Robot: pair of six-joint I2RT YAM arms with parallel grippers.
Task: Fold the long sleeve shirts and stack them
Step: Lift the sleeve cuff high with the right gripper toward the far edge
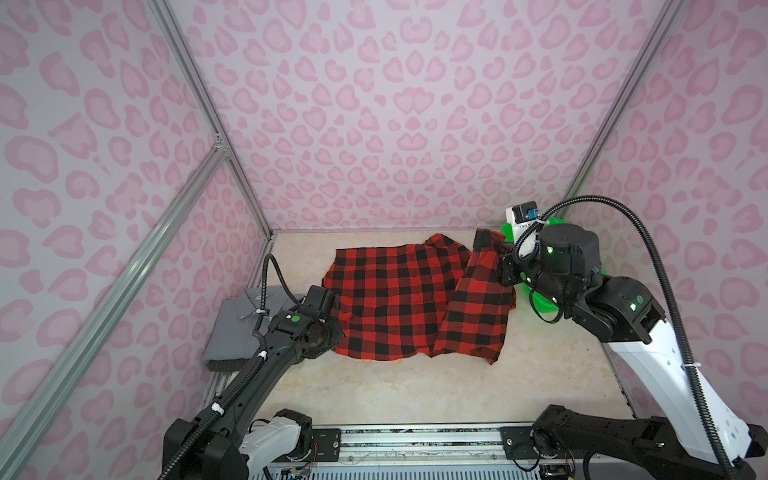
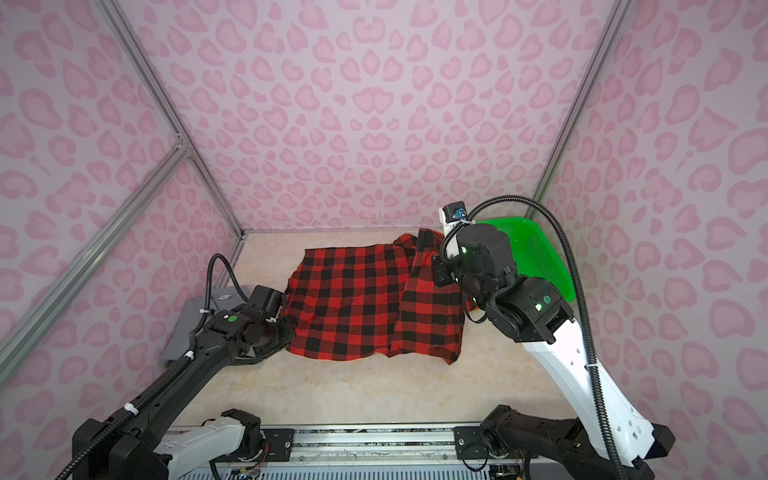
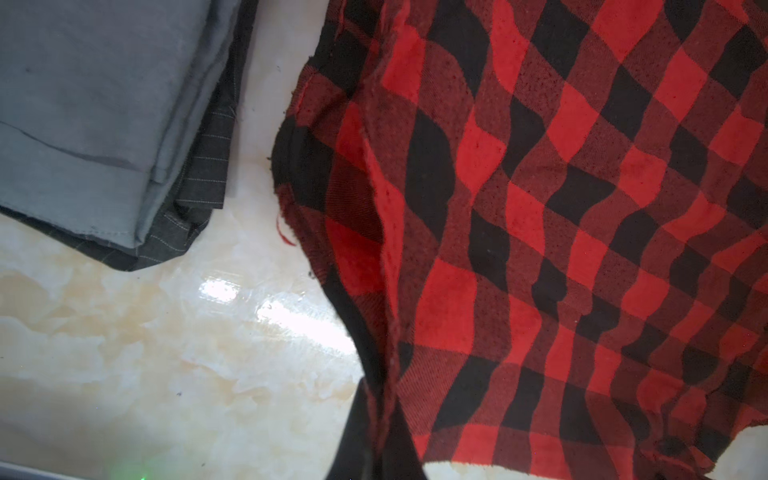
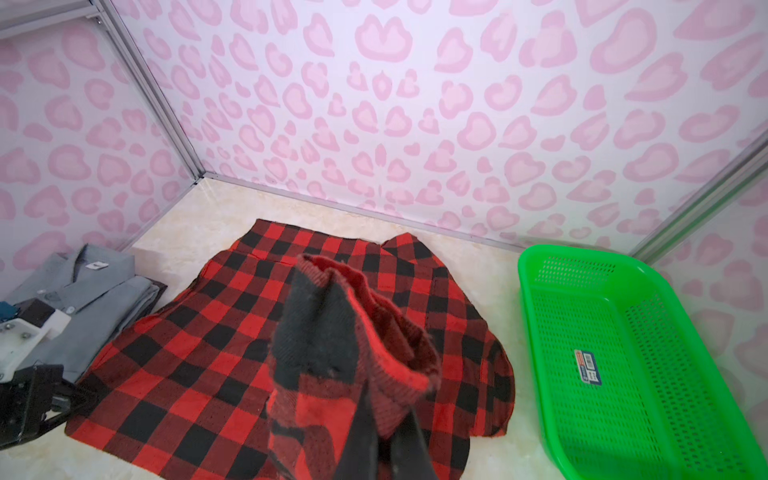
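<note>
At R claw (image 4: 386, 428): clenched on the cuff (image 4: 353, 332) of the red-and-black check shirt (image 1: 395, 299), cuff held up off the tabletop (image 1: 395, 395). Hanging from that grip: sleeve (image 1: 478, 316), long axis running from claw back toward robot's base, draped along the shirt body's right-hand edge.

Out from R claw toward L arm: shirt body, spread fairly flat, collar close by the claw on the far-wall side.

Likely next, as a judgement: carry cuff across body toward L claw, i.e. crosswise to sleeve's axis, to lay sleeve on top. R arm much the nearer to the sleeve; L arm well off it.

At L claw (image 3: 384, 419): pinched shut on body's opp. edge, cloth drawn up into a ridge at the tips. Prob. an anchor, to stop body dragging w/ the sleeve.

Just beyond L claw, away from check cloth: grey shirt (image 1: 232, 328), already folded, collar up, not touching the check shirt, sitting on a dark pinstriped garment (image 3: 203, 166).

Beyond R claw, away from both shirts: green basket (image 4: 665, 395), apart from the cloth.

R arm: upper link angled up from base rail, elbow high, forearm reaching inward, claw roughly level. L arm: low, stretched fwd, wrist tipped down over the edge.
</note>
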